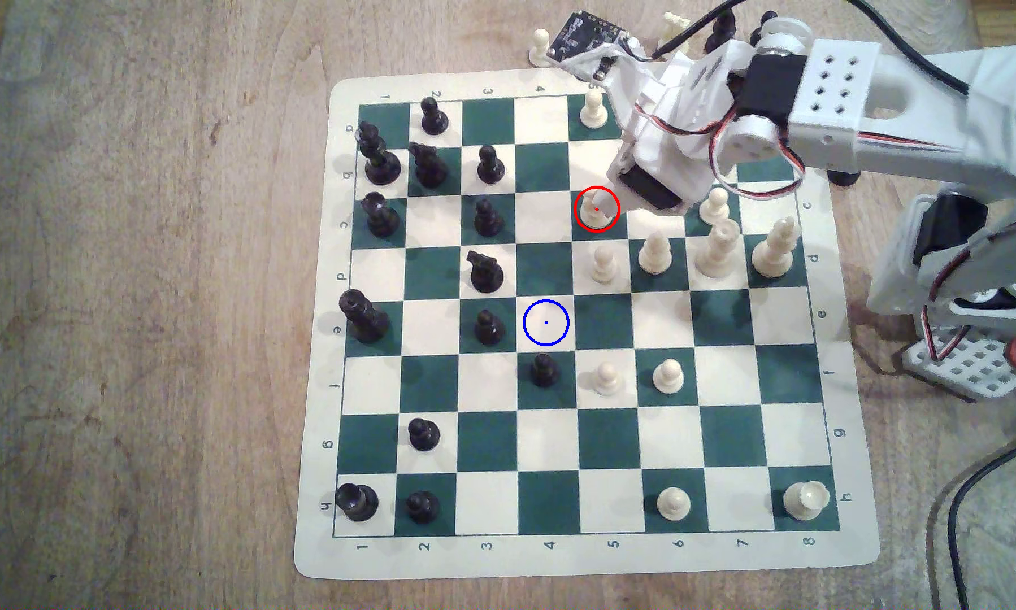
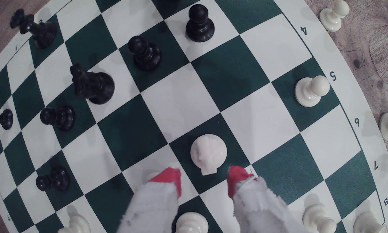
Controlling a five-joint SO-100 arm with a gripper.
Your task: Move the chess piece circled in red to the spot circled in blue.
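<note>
The short cream-white plastic chess piece with the blocky notched head (image 2: 208, 154) serves as the landmark: it stands upright on a dark green square, ringed in red in the exterior view (image 1: 596, 212). Nearest the wrist camera, the white arm's gripper (image 2: 203, 179) has its two red-tipped fingers (image 2: 169, 178) spread apart, one to either side of that piece and just short of its base, gripping nothing.

Past the piece in the wrist view stretch bare cream and green squares, then several black pawns and a black knight (image 2: 92, 84). A cream ball-headed pawn (image 2: 310, 90) stands near the board's numbered edge.

In the exterior view, the cream square marked by a thin blue ring with a centre dot (image 1: 545, 322) lies well apart from the piece, one column toward that view's left and two rows nearer its lower edge.

The flexible green-and-cream chess mat (image 1: 588, 557) lies flat on a worn, pale wooden tabletop (image 1: 141, 305), with black cables (image 1: 987, 487) trailing at that view's right.
</note>
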